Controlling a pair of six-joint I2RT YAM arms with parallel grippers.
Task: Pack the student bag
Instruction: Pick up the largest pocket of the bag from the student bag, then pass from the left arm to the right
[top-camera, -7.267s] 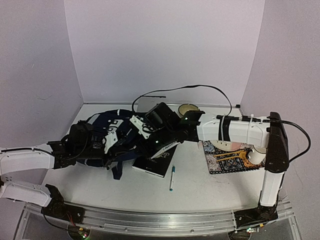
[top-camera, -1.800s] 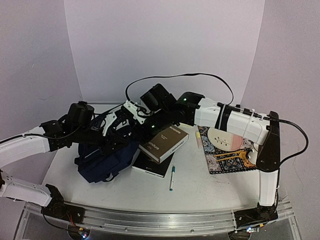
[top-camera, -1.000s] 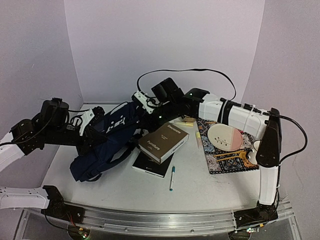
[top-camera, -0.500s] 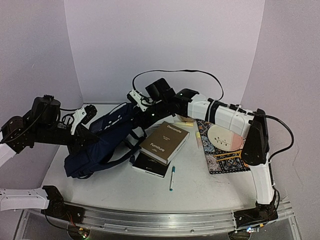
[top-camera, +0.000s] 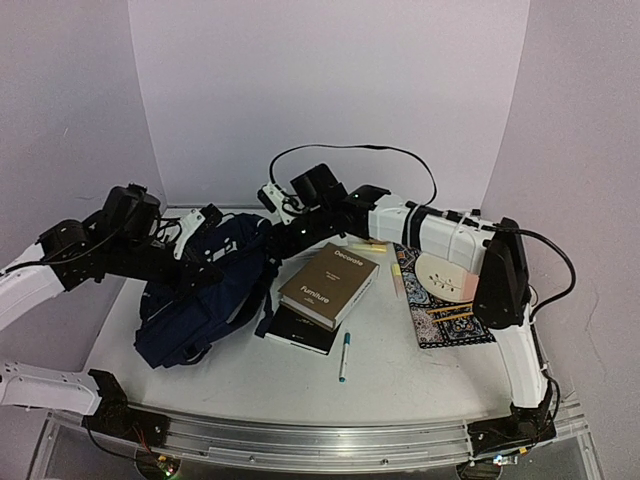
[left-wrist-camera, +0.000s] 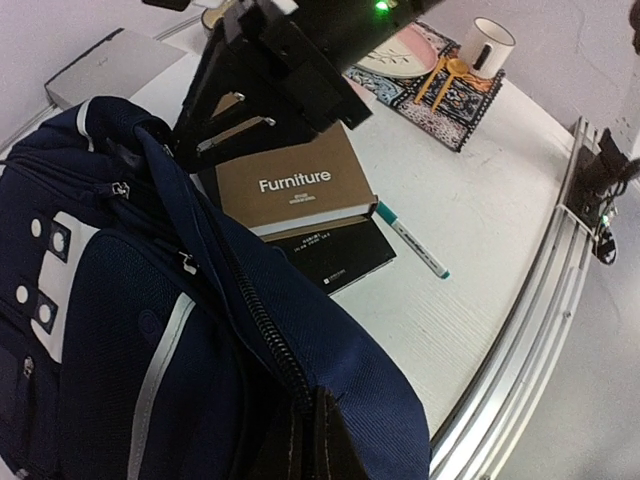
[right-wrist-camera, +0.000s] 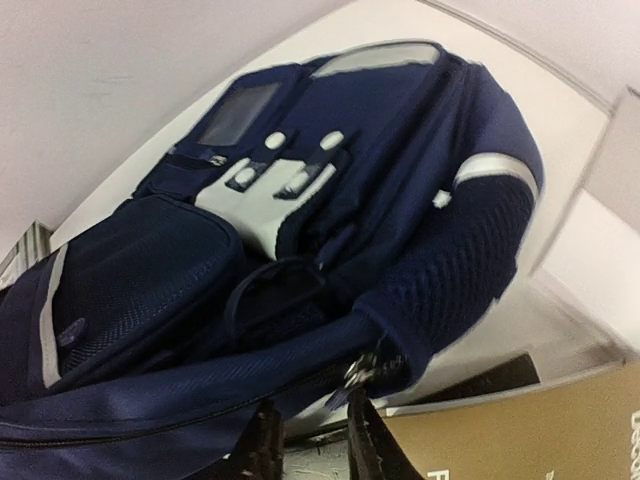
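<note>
The student bag (top-camera: 200, 300) is a dark navy backpack with grey stripes, slumped on the table's left half. My left gripper (top-camera: 200, 250) is shut on the bag's rim beside the zipper (left-wrist-camera: 240, 300); its dark fingers (left-wrist-camera: 315, 440) pinch the fabric at the bottom of the left wrist view. My right gripper (top-camera: 263, 232) hovers at the bag's right end. In the right wrist view its jaws (right-wrist-camera: 312, 440) stand apart with bare table showing between them, and a zipper pull (right-wrist-camera: 365, 370) hangs just above the fingertips. The bag's light patch (right-wrist-camera: 270, 190) faces that camera.
A brown book titled "Furniture" (top-camera: 328, 285) lies on a black notebook (top-camera: 300, 330) right of the bag. A teal-capped pen (top-camera: 343, 357) lies in front of them. At the right, a patterned mat (top-camera: 450, 320) carries a pink plate (top-camera: 447, 272) and a mug (left-wrist-camera: 487, 42).
The bag was stretched taut between both arms; my left arm has swung right and the bag has slumped onto the table. My right gripper's jaws have parted off the bag's end.
</note>
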